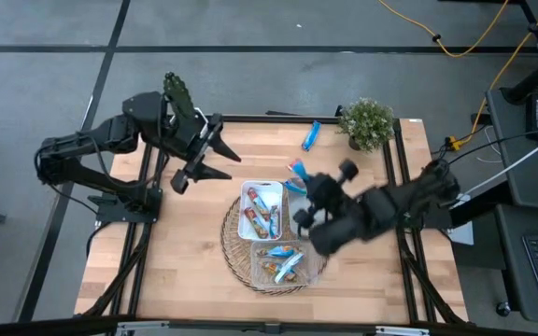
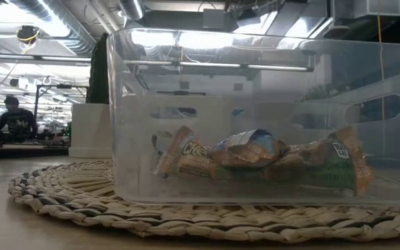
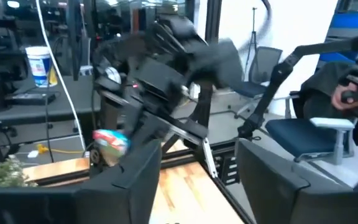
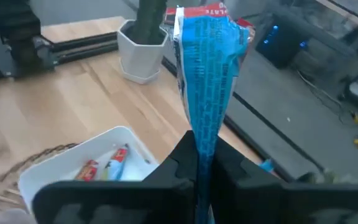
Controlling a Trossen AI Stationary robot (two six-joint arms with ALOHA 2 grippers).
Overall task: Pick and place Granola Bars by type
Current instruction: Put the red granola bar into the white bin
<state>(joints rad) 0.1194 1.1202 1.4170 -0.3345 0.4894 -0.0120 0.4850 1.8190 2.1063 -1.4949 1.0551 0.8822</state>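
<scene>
- From above I see the right gripper (image 1: 299,191) to the right of the white tray (image 1: 249,224), which sits on a round woven mat (image 1: 232,254) in the middle of the table (image 1: 185,271).
- The right wrist view shows what it carries: its fingers are clenched on 1 blue granola bar (image 4: 207,81). The bar stands along the fingers' line, its long axis pointing away from the gripper, with a red end farthest out.
- The same view shows 2 bars (image 4: 104,167) lying in the white tray below; the high view shows these bars lying roughly parallel to the tray's long side.
- The low view alone looks through the clear tray (image 2: 255,118): the brownish bars (image 2: 255,160) lie flat on its bottom, long axes across the picture.
- From above, 1 more blue bar (image 1: 311,135) lies on the table near the potted plant (image 1: 367,121), its long axis running toward the table's far edge, slightly tilted.
- The left gripper (image 1: 215,161) waits above the table's far left part, its fingers spread apart and holding nothing.
</scene>
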